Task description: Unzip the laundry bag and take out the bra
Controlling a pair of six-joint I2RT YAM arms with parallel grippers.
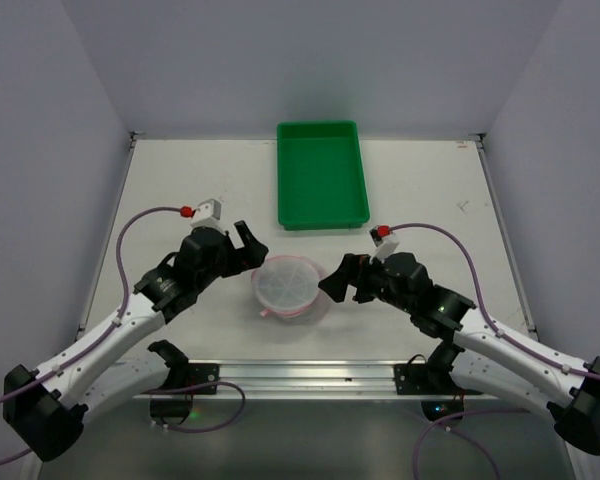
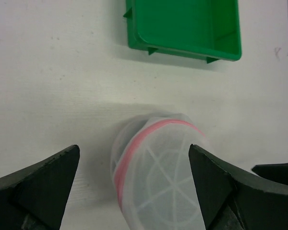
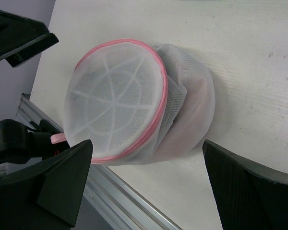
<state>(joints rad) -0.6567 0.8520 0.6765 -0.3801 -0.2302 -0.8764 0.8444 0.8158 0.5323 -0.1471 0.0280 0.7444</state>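
Observation:
The laundry bag (image 1: 288,286) is a small white mesh drum with pink zipper trim, lying near the table's front middle. It is closed. It also shows in the left wrist view (image 2: 158,177) and the right wrist view (image 3: 117,100). A small pink tab (image 3: 58,139) sticks out at its near edge. The bra is hidden; only a faint pinkish mass shows through the mesh. My left gripper (image 1: 248,245) is open just left of the bag, its jaws wide on either side (image 2: 134,149). My right gripper (image 1: 336,280) is open just right of the bag (image 3: 148,144), not touching it.
A green tray (image 1: 322,172) stands empty at the back middle, also seen in the left wrist view (image 2: 182,24). An aluminium rail (image 1: 300,375) runs along the table's front edge just in front of the bag. White walls close in both sides.

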